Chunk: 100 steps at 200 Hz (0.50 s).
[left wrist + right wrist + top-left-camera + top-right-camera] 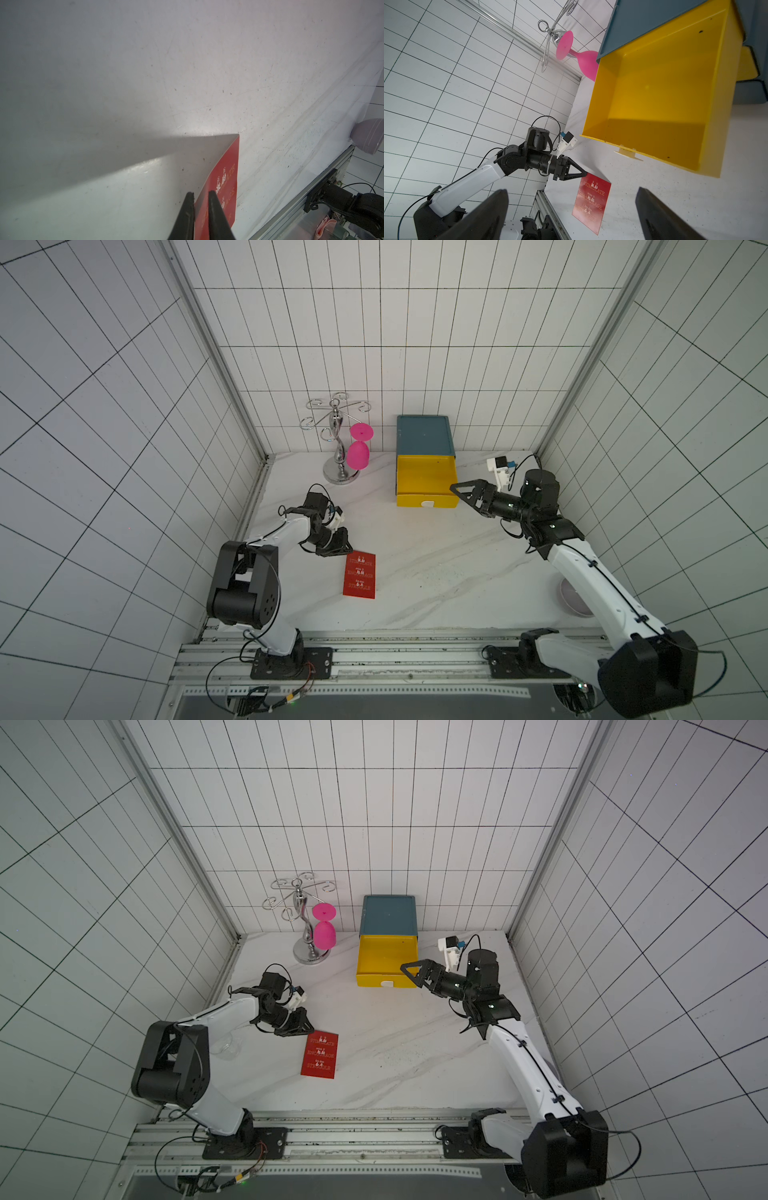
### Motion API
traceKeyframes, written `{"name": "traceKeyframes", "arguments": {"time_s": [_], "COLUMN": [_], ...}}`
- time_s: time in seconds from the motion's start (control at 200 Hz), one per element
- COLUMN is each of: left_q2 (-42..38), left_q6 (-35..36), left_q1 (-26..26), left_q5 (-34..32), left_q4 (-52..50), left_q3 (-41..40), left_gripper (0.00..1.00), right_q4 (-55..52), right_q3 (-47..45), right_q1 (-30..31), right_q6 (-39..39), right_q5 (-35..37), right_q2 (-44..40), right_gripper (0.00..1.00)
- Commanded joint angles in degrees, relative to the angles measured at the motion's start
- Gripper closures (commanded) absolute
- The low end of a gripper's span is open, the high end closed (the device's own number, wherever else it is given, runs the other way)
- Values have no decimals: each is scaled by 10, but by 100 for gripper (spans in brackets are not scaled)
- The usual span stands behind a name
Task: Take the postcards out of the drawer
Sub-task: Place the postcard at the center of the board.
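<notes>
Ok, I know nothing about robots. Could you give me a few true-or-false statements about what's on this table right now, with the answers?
1. The yellow drawer is pulled open. True.
2. The red postcards are inside the drawer. False: the part of its inside that shows is bare, and the postcards are out on the table.
3. The right gripper holds a card. False: its jaws stand wide open with nothing between them.
4. A pink glass hangs upside down on the metal rack. True.
5. The left gripper is at a corner of the postcards. True.
</notes>
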Motion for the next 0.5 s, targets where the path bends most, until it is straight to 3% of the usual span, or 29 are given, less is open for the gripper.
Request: {"name": "traceKeyframes", "arguments": {"time_s": [0.0,0.305,0.495], "left_q2": [9,12,-22], "left_q6": [0,-19,-88], "left_q1": [0,-1,-20], "left_q5": [-13,-57,-82], "left_q4": [4,-5,5], "left_q3": [13,13,-17], "left_gripper": [84,82,82], "right_q4": [17,16,12], "right_q3": [-12,-8,-18], "right_q1": [-6,-6,-5], "right_q6": [2,2,-2], "right_q5": [-7,-10,-5], "right_q2": [-13,-7,-13], "right_gripper": [1,1,1]}}
